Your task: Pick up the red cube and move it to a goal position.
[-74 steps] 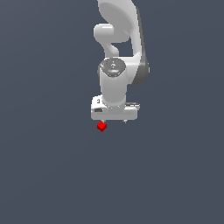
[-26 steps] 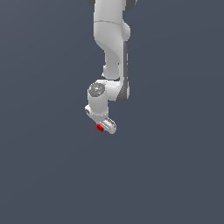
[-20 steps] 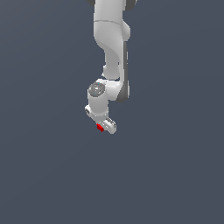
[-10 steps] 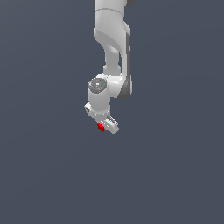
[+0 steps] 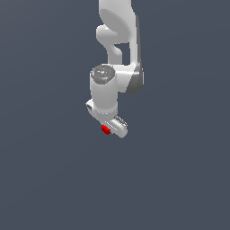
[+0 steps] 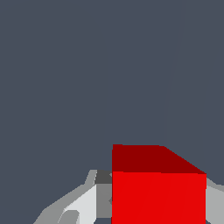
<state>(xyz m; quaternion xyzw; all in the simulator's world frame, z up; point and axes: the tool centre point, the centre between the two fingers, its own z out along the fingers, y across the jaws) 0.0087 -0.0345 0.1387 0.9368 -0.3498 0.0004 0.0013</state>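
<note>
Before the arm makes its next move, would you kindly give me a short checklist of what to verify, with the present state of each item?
1. Red cube sits between the fingers of the end effector: ok, the wrist view shows a finger on each side of it.
2. Cube visible in both views: ok, red shows at the end effector in the exterior view.
3. Grip firm enough not to slip: cannot tell.
4. Cube square in the grasp: cannot tell.
5. Goal position marked in view: not ok, neither picture shows a marker.
6. Other things near the arm: ok, none visible in either view.

no readable text, no labels, no numbers anywhere
</note>
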